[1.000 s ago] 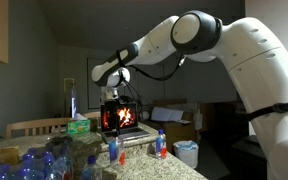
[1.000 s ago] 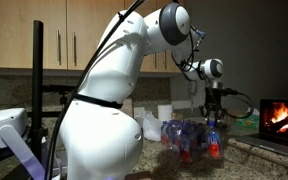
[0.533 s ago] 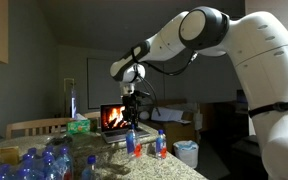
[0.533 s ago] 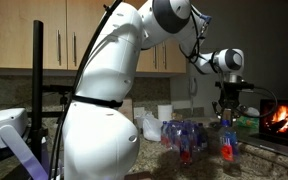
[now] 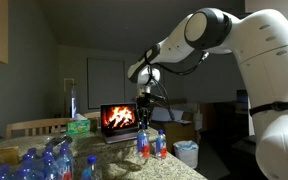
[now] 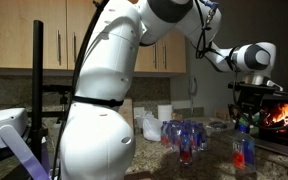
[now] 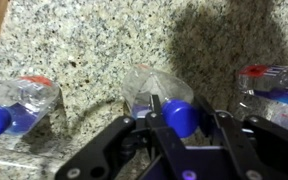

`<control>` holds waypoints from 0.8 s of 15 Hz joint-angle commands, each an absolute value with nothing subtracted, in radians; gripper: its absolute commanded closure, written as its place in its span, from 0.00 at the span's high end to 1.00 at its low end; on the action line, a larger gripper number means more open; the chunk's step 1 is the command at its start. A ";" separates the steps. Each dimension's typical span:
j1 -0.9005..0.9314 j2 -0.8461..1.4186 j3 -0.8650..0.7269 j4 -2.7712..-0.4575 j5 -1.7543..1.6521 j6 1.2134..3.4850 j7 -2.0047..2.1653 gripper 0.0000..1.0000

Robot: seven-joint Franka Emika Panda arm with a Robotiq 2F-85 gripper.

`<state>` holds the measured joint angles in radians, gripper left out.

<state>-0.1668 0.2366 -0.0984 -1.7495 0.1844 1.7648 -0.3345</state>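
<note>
Jaws pinch the bottle (image 5: 143, 145) by its blue cap (image 7: 180, 117). Its long axis hangs vertical beneath them, just beside a second bottle (image 5: 162, 146) on the counter (image 5: 144, 169).

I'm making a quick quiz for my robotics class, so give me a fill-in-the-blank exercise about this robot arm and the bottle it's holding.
The hand is shut on a bottle's ___ cap.
The laptop screen shows a burning ___.
The cupboards on the wall are made of ___.
Missing words: blue; fire; wood.
</note>
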 commanded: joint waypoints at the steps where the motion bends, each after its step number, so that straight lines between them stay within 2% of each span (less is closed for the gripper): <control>1: -0.182 0.168 -0.109 -1.810 0.170 1.795 -0.352 0.15; 2: -0.180 0.219 -0.107 -1.760 0.181 1.773 -0.337 0.38; 10: -0.181 0.203 -0.110 -1.766 0.180 1.773 -0.337 0.38; 11: -0.181 0.203 -0.110 -1.766 0.180 1.773 -0.337 0.15; 12: -0.188 0.218 -0.115 -1.748 0.172 1.765 -0.356 0.15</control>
